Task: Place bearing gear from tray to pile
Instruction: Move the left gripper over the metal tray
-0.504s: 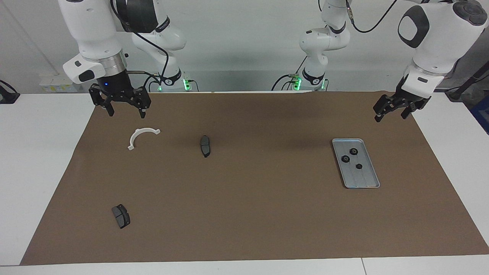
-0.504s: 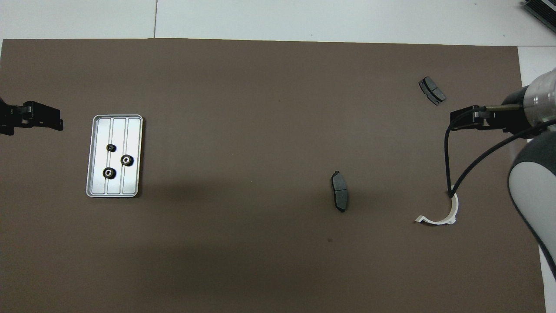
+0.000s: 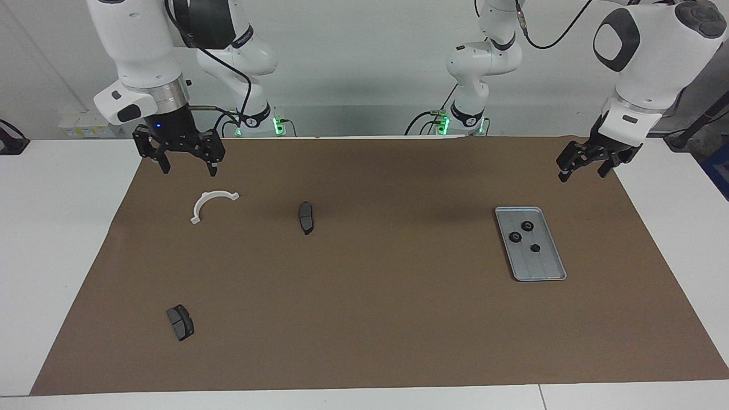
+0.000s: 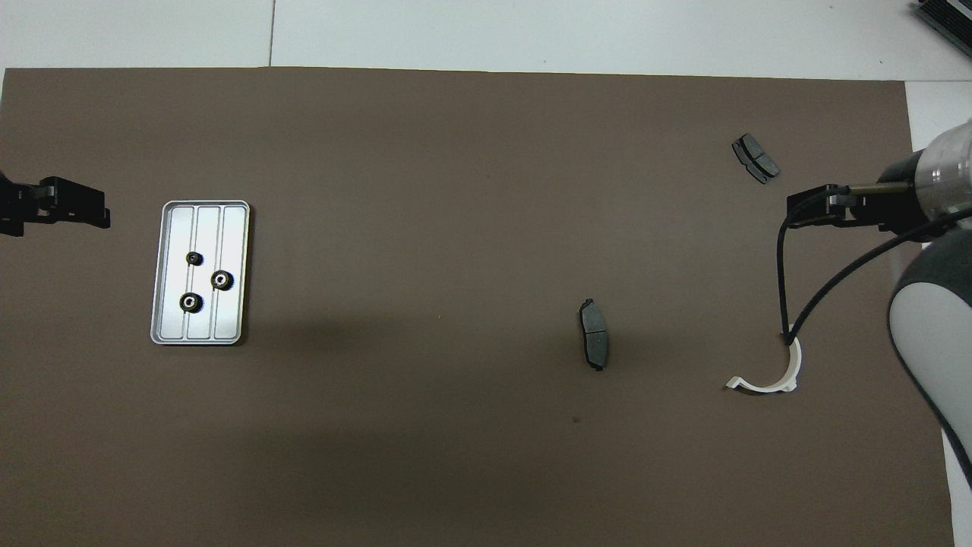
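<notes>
The silver-grey ridged tray [image 3: 542, 267] [image 4: 228, 228] lies toward the left arm's end of the table. Three small black bearing gears rest in it [image 3: 527, 226] [image 3: 515, 237] [image 3: 535, 247] [image 4: 194, 258] [image 4: 221, 279] [image 4: 190, 302]. The pile is a loose scatter toward the right arm's end: a white half-ring bracket [image 3: 205, 199] [image 4: 793, 368] and two dark brake pads [image 3: 306, 217] [image 3: 180, 322] [image 4: 594, 334] [image 4: 755, 158]. My left gripper [image 3: 582, 172] [image 4: 57, 209] hangs open and empty over the mat's corner by the tray. Open and empty too, my right gripper [image 3: 189, 168] [image 4: 824, 207] hangs over the mat beside the bracket.
A brown mat [image 3: 387, 307] [image 4: 425, 456] covers most of the white table, and every part lies on it. A black cable [image 4: 786, 281] from the right arm crosses over the bracket in the overhead view.
</notes>
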Tool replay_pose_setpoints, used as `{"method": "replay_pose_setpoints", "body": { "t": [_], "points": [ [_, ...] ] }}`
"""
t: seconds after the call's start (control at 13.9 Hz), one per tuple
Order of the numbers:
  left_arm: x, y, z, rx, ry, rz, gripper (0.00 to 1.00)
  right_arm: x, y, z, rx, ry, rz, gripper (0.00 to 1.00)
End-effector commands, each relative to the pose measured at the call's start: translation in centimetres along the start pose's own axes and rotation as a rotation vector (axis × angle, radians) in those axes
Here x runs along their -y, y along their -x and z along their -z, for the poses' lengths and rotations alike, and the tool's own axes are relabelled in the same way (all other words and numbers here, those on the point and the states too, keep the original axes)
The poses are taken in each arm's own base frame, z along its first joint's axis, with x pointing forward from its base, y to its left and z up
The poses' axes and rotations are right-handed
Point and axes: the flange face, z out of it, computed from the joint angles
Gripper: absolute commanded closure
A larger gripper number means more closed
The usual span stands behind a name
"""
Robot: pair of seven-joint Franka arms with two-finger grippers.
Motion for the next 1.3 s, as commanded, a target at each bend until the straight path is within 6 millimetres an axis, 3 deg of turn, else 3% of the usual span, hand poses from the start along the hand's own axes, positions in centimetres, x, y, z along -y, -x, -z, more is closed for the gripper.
{"method": "replay_pose_setpoints", "body": {
  "t": [0.0, 0.14, 0.29, 0.43, 0.94, 1.08, 1.22],
  "points": [
    [-0.1, 0.8, 0.4, -0.022, -0.020, -0.008, 0.00, -0.1, 0.1, 0.0, 0.018, -0.018, -0.015, 0.00],
    [0.4, 0.6, 0.3, -0.046, -0.020, -0.001, 0.00, -0.1, 0.1, 0.0, 0.018, -0.018, -0.015, 0.00],
    [-0.3, 0.0, 0.5, -0.096, -0.017, -0.008, 0.00, -0.1, 0.1, -0.1, 0.020, -0.018, -0.014, 0.00],
    [-0.8, 0.6, -1.5, -0.092, -0.008, -0.005, 0.00, -0.1, 0.1, -0.1, 0.020, -0.018, -0.014, 0.00],
    [-1.5, -1.7, -11.8, -0.051, 0.024, -0.013, 0.00, -0.1, 0.1, -0.1, 0.020, -0.018, -0.014, 0.00],
    [-1.5, -0.6, -15.6, -0.060, 0.024, -0.016, 0.00, -0.1, 0.1, -0.1, 0.020, -0.018, -0.014, 0.00],
    [-1.0, 0.6, -17.9, -0.056, 0.022, -0.010, 0.00, -0.1, 0.1, 0.0, 0.018, -0.018, -0.015, 0.00]
  ]
}}
